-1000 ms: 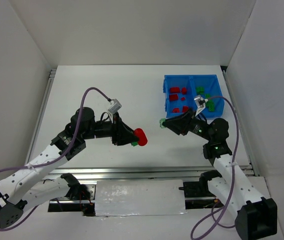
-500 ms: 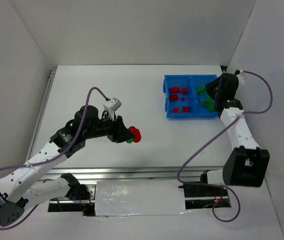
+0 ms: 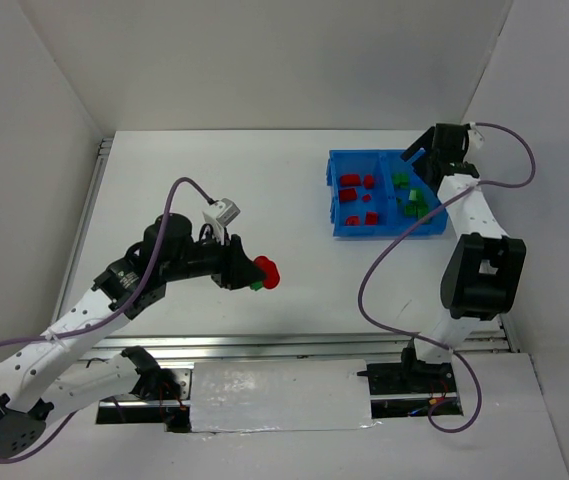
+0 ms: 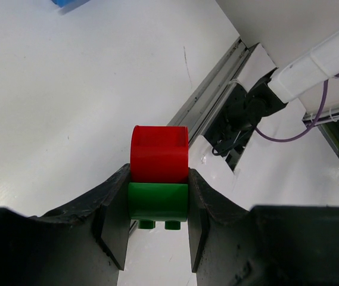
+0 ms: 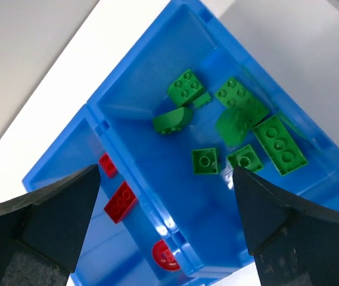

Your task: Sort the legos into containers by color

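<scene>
The left claw pinches a small green plastic brick with a rounded red plastic piece stuck on it, above the white surface. The right claw is spread wide over the bright blue plastic bin at the far right, with green bricks in its right side and red bricks in its left.

Left arm: white links, black joints.
Right arm: same colours.
Cables: purple, looping.
Left hand: matte black fingers.
</scene>
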Robot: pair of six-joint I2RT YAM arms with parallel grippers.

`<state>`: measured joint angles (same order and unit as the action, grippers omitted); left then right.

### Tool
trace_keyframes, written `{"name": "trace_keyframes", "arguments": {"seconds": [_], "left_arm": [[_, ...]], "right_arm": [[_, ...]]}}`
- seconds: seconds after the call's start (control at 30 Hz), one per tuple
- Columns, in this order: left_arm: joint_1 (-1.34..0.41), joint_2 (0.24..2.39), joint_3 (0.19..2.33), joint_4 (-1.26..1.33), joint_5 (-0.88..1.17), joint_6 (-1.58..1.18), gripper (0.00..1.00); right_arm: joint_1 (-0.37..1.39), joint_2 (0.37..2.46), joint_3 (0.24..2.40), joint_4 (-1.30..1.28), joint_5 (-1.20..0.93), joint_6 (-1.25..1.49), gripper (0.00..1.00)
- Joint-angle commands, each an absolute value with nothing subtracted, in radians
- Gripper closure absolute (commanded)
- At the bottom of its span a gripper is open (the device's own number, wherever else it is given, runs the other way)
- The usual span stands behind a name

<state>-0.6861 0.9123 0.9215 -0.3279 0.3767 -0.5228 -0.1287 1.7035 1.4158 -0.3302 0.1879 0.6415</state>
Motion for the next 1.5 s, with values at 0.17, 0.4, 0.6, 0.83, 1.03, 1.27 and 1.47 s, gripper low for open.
{"name": "trace_keyframes", "arguments": {"seconds": [0.17,0.4,0.6,0.83,1.03,1.27,1.47], "left_arm": [[-0.689,0.853,0.933,-0.181,0.495,-0.523,1.00],[-0.687,0.833,0.922,-0.109,0.644,-0.520,1.00],[-0.689,0.824,0.894,-0.040,0.716,-0.548,1.00],[-0.689,0.821,0.887,-0.009,0.735,-0.569,1.00],[-0.689,0.801,0.891,-0.017,0.726,-0.566,1.00],[-0.687,0.801,0.897,-0.026,0.706,-0.561,1.00],[-0.687,0.808,0.893,-0.023,0.677,-0.551,0.45]], "right_arm": [[-0.082,1.386,1.106,0.037,-0.724,0.554,0.02],[0.383,0.981,0.726,0.446,-0.956,0.552,0.03],[0.603,0.907,0.635,0.638,-0.887,0.686,0.09],[0.719,0.946,0.663,0.591,-0.845,0.647,0.22],[0.735,0.960,0.628,0.624,-0.850,0.649,0.37],[0.736,0.945,0.600,0.676,-0.900,0.672,0.63],[0.736,0.942,0.584,0.742,-0.900,0.715,1.00]]}}
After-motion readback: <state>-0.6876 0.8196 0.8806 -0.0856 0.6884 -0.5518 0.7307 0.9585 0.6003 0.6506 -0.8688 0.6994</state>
